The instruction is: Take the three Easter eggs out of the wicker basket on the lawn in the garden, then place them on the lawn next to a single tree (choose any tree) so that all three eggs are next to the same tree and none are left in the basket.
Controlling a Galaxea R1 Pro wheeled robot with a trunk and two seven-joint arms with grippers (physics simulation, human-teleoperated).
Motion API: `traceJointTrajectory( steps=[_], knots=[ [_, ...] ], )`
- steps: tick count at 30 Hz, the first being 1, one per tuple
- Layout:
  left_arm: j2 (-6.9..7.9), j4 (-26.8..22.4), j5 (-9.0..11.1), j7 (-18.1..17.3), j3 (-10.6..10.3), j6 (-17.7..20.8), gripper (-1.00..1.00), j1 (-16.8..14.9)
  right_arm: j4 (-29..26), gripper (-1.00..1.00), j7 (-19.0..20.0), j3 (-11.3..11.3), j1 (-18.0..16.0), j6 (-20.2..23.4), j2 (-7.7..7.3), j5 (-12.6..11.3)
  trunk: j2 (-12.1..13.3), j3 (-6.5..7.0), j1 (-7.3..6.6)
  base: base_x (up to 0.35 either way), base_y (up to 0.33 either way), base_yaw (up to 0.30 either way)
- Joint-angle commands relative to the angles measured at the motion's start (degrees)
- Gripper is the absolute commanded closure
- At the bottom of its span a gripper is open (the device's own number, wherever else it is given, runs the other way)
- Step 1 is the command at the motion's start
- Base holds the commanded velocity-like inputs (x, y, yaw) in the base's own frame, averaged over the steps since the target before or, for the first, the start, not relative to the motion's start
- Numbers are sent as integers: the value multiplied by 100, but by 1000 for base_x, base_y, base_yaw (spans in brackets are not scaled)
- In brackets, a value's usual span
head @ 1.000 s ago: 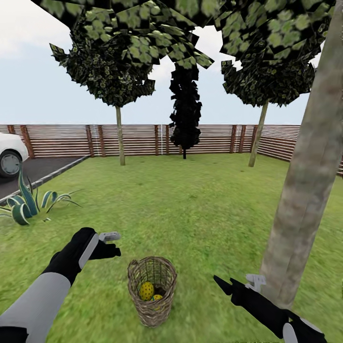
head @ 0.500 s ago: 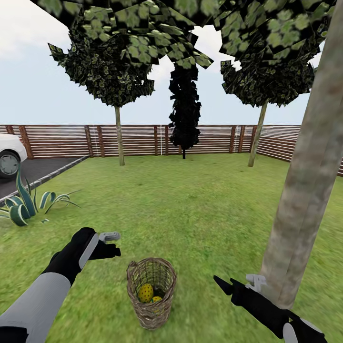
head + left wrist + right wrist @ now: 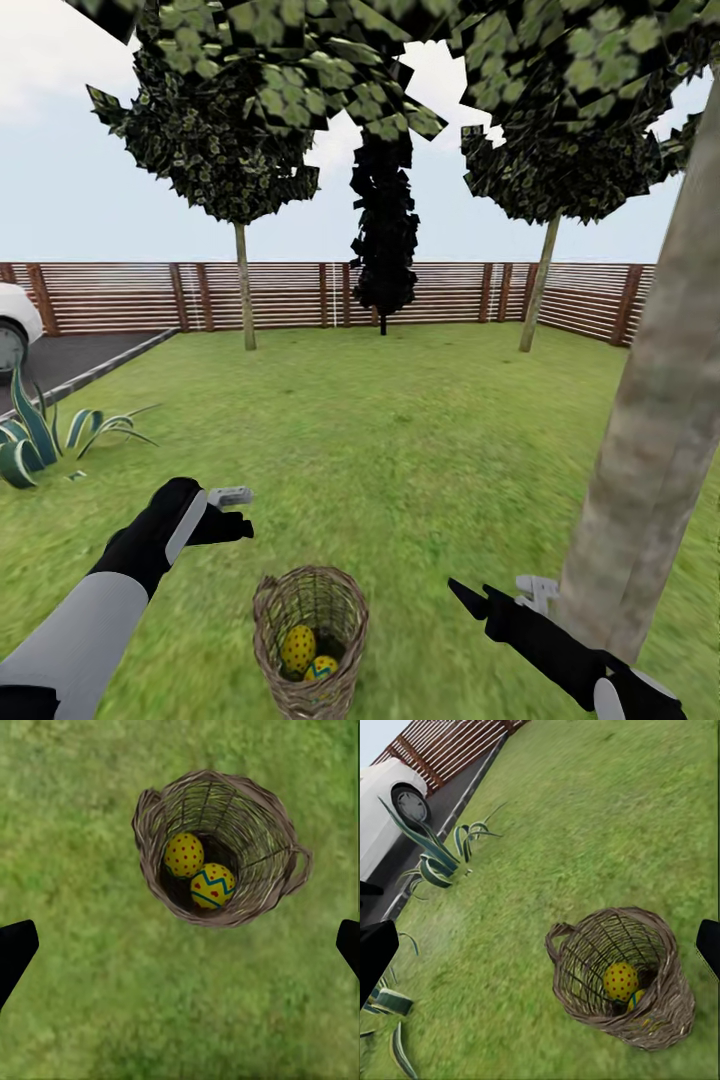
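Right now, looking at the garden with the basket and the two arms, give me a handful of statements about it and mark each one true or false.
1. The round brown woven wicker basket stands upright on the mottled green lawn. True.
2. The yellow egg with red dots lies on the grass beside the basket. False: it sits inside the basket, touching the yellow egg with a blue zigzag band.
3. The left gripper is shut on an egg. False: its fingers are spread wide and hold nothing.
4. The thick grey-brown tree trunk rises close to the right gripper. True.
5. A red car is parked past the lawn's edge. False: the car is white.
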Motion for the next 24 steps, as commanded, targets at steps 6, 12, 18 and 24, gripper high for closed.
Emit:
traceJointTrajectory(
  steps=[6,12,18,24],
  knots=[
    [8,-6,26,8,-22,18,-100,-4,6,-100,14,-13,-6,45,6,-24,-6,19,4,246,12,-189],
    [8,-5,27,8,-22,18,-100,-4,13,-100,13,-13,-6,46,6,-24,-6,52,4,144,66,-228],
    [8,-1,30,8,-16,18,-100,-4,14,-100,13,-13,-6,46,6,-25,-6,86,4,70,100,-235],
    [8,2,35,8,-14,18,-100,-4,14,-100,13,-13,-6,43,6,-28,-6,109,4,18,235,-179]
  ],
)
